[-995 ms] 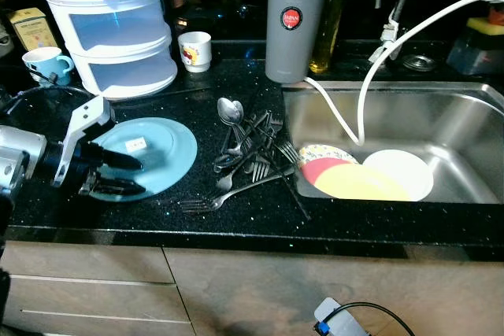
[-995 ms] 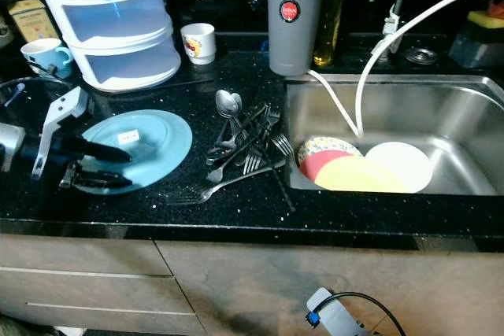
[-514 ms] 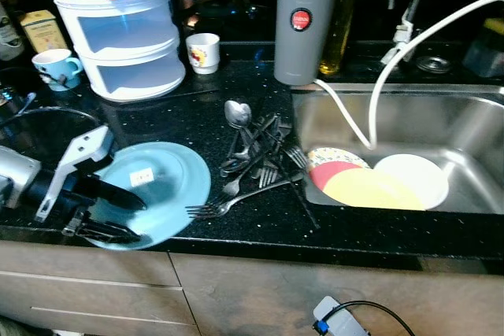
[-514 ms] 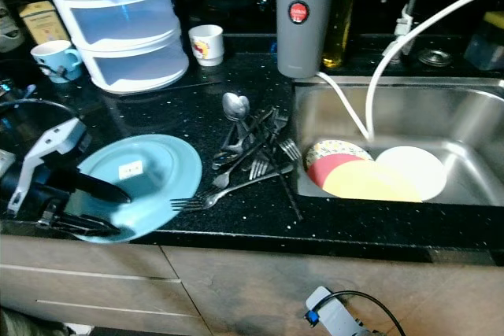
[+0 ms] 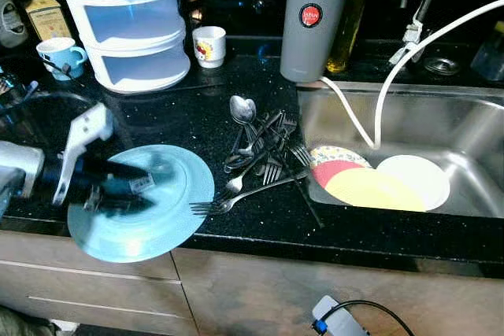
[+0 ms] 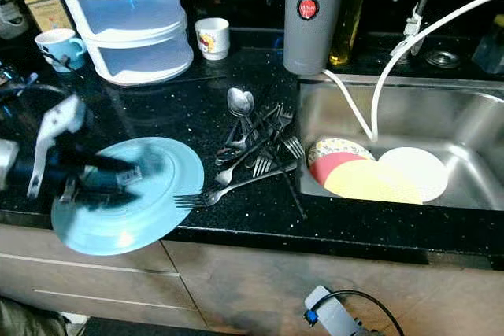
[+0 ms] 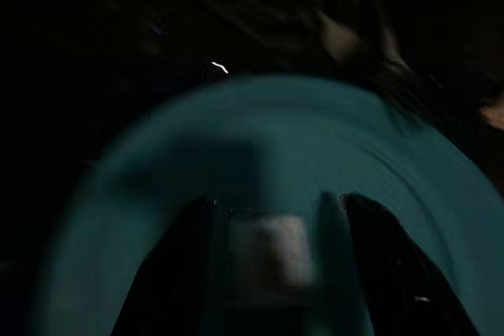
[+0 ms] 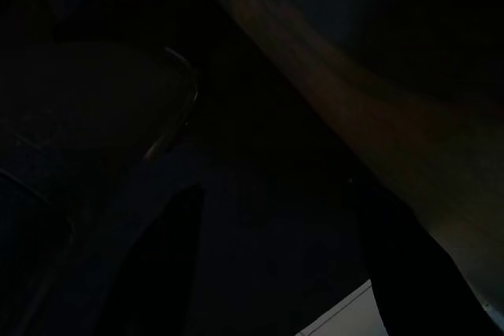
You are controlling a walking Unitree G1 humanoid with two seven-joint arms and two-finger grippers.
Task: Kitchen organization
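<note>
My left gripper (image 5: 144, 186) is shut on the rim of a light blue plate (image 5: 153, 222) at the front left of the black counter (image 5: 197, 120). Both fingers lie over the plate. The plate is blurred, tilts and hangs well past the counter's front edge. In the left wrist view the plate (image 7: 276, 131) spreads out beyond the two black fingers (image 7: 169, 273). A pile of forks and spoons (image 5: 260, 143) lies right of the plate, and one fork (image 5: 236, 198) reaches almost to its rim. The right wrist view is very dark.
The steel sink (image 5: 394, 88) on the right holds yellow (image 5: 370, 189), white (image 5: 417, 179) and red plates under a white hose (image 5: 370, 108). At the back stand a grey canister (image 5: 315, 17), a white cup (image 5: 209, 45), a blue cup (image 5: 59, 54) and stacked tubs (image 5: 134, 29). Drawers run below the counter.
The camera has shifted a little. My left gripper has drawn the blue plate toward the counter's front edge; it now overhangs the edge, tilted and blurred.
</note>
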